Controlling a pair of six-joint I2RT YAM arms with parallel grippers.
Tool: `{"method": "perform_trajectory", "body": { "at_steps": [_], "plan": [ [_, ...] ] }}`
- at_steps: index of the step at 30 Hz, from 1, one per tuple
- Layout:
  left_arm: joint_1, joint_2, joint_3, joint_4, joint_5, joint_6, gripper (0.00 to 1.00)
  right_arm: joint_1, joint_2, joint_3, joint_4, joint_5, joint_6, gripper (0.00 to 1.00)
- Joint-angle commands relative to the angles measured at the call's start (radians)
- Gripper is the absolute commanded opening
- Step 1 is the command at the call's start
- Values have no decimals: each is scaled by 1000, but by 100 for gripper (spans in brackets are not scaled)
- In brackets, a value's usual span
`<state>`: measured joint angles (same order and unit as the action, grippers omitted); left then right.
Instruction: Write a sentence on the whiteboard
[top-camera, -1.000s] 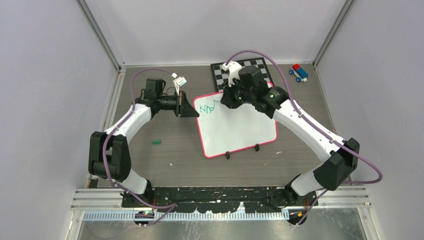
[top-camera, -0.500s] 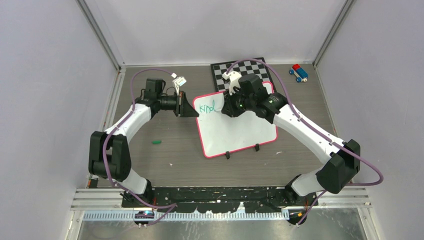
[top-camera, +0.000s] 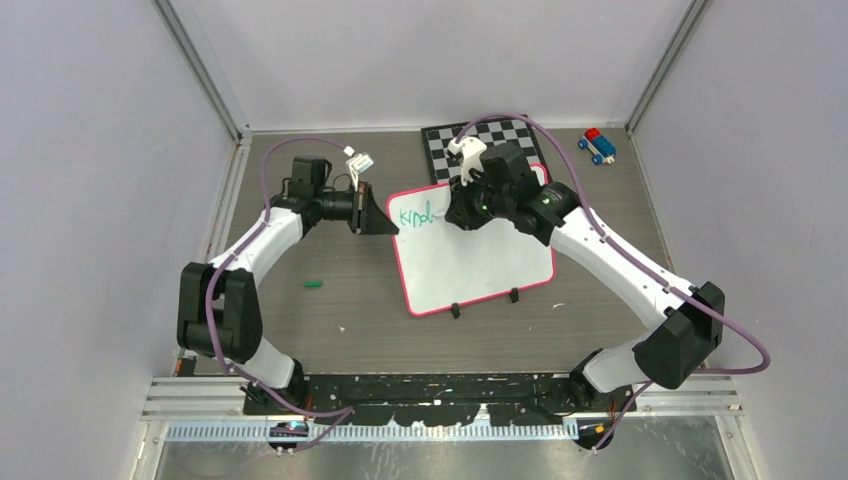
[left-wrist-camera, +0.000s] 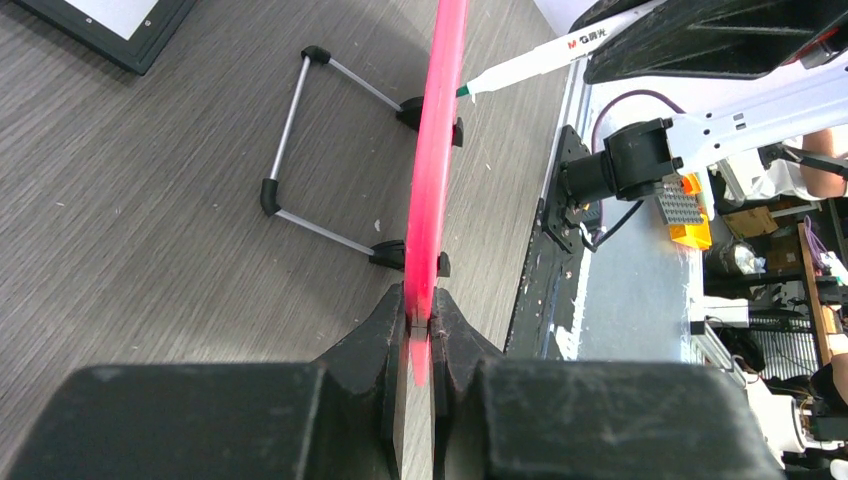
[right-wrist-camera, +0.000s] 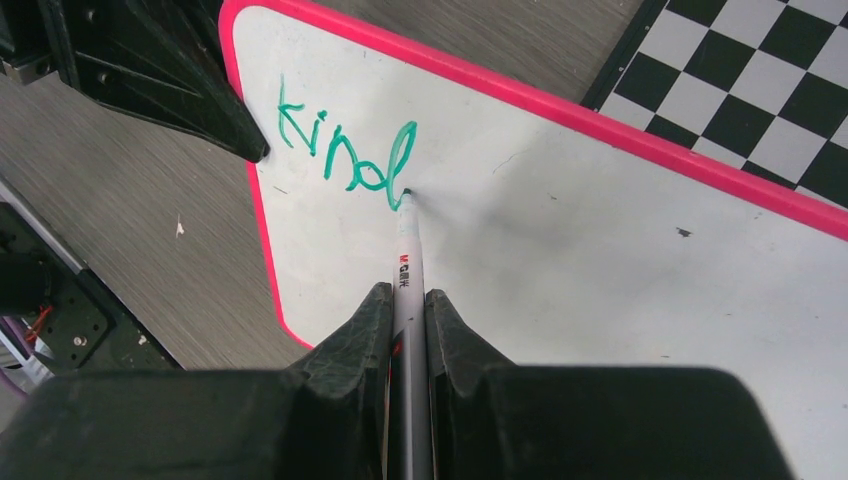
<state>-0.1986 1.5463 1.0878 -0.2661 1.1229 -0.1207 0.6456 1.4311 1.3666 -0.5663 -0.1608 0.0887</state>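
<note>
Grey wood-grain surface (top-camera: 340, 270) carries the glossy white, pink-framed rectangular whiteboard (top-camera: 480, 265) at centre; left tool (left-wrist-camera: 421, 318) clamps its ten-o'clock corner, right tool (right-wrist-camera: 408, 298) grips a white marker (right-wrist-camera: 405, 245) whose tip touches green handwritten lettering (right-wrist-camera: 345, 160) "kind".

Your table (top-camera: 330, 250) is a dark grey wood-grain top. Near its middle you have the whiteboard (top-camera: 480, 260), resting on two small black feet (top-camera: 455, 311) at its near edge. Just behind it, by the back edge, lies a black-and-white chequered board (top-camera: 440, 140). In the far right corner sits a small toy (top-camera: 597, 145) — blue, red and white. Left of the whiteboard, well apart, lies a small green piece (top-camera: 314, 285), and a white scrap (top-camera: 342, 328) lies nearer you.
</note>
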Motion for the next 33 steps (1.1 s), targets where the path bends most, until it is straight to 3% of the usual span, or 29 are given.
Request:
{"method": "perform_trajectory", "body": {
  "at_steps": [1,33],
  "plan": [
    [-7,-12,3,18,37,3,0,-5,-27,50,25,26,-14,0],
    [-7,-6,5,10,37,10,0,-12,-18,4,34,35,-10,0]
  ]
}}
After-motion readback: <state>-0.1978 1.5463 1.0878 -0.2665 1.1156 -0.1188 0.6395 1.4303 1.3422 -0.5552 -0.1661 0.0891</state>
